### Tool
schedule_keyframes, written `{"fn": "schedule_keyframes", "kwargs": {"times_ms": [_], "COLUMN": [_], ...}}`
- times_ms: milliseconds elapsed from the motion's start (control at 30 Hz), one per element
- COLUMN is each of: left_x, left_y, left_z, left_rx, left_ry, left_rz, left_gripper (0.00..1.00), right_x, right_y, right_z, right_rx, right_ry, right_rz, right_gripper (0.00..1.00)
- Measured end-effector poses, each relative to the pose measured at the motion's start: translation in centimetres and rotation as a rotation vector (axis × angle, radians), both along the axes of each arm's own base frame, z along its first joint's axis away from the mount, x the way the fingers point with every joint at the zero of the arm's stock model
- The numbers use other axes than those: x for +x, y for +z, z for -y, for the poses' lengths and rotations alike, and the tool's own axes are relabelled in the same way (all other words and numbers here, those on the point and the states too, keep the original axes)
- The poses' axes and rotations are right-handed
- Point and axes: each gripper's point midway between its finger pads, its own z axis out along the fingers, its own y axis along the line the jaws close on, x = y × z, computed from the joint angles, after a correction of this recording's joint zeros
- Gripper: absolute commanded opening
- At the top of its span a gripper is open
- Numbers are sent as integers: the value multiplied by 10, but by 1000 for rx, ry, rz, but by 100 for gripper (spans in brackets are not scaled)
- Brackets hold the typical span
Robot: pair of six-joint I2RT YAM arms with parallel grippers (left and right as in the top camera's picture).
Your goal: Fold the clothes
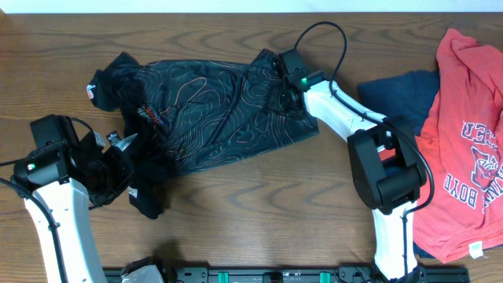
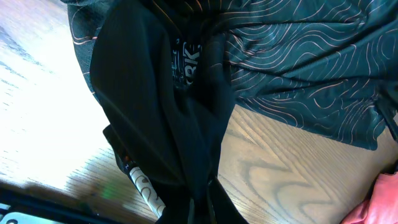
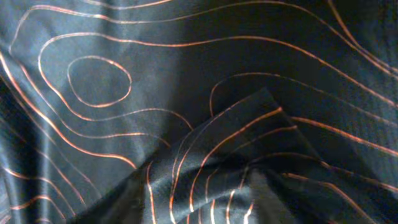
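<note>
Left of centre on the counter (image 1: pixel 236 228), the black jersey (image 1: pixel 220 110) lies rumpled and unfolded, left gripper (image 1: pixel 128 176) clamped on its near-left bunch, right gripper (image 1: pixel 284 79) at its far-right corner with grip impossible to tell, red T-shirt (image 1: pixel 464 141) and navy garment (image 1: pixel 401 90) waiting at right.

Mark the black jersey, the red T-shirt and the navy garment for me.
black jersey (image 1: pixel 220 110), overhead view, on the middle of its contour-lined body.
red T-shirt (image 1: pixel 464 86), overhead view, on plain cloth above the print.
navy garment (image 1: pixel 397 90), overhead view, on the part showing left of the T-shirt.
</note>
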Motion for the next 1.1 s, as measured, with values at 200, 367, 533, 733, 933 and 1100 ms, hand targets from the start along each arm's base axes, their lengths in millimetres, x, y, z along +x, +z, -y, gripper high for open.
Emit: {"fn": "schedule_keyframes", "kwargs": {"times_ms": [200,367,533,733,933,1100], "left_x": [0,0,0,0,0,2], "left_y": [0,0,0,0,0,0], "left_z": [0,0,0,0,0,-1], "left_rx": [0,0,-1,0,0,2], "left_ry": [0,0,0,0,0,0], "left_rz": [0,0,-1,0,2,7], "left_gripper": [6,6,6,6,6,6], "right_x": [-5,-17,-43,-90,-103,-50], "right_y": [-4,-5,3,59,72,69], "right_z": [-5,9,53,116,128,97], "right_rx": [-19,-90,-241,-403,-438,-308], "right_ry": [13,3,-12,-47,-19,2], "right_rz": [-9,-64,-167,-300,-320,-111], "right_gripper": [1,1,1,1,61,52]}}
